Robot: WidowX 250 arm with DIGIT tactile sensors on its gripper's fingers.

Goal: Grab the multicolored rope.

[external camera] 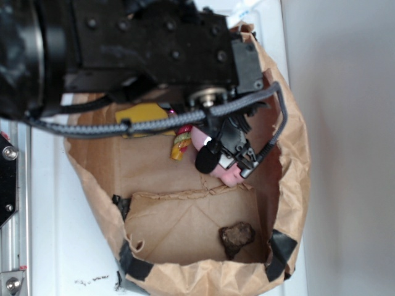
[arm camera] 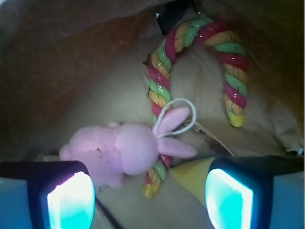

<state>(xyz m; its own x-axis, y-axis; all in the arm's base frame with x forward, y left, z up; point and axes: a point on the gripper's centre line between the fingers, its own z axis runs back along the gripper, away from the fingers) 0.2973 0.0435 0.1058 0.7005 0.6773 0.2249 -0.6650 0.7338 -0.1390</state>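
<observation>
The multicolored rope (arm camera: 162, 86) lies on the floor of a brown paper bag, a twisted cord of red, yellow and green bent like a cane. Its long leg runs under a pink plush bunny (arm camera: 119, 150) and ends near the wrist view's bottom centre. In the exterior view only a short piece of the rope (external camera: 181, 143) shows beside the arm. My gripper (arm camera: 150, 200) hangs open above the bag floor, and the rope's lower end lies just ahead of the gap between its fingers. Nothing is held.
The paper bag (external camera: 290, 166) walls surround the gripper on all sides. A yellow sponge wedge (arm camera: 190, 176) lies next to the rope's lower end. A dark lump (external camera: 236, 238) sits on the bag's folded flap. The arm hides much of the bag's interior.
</observation>
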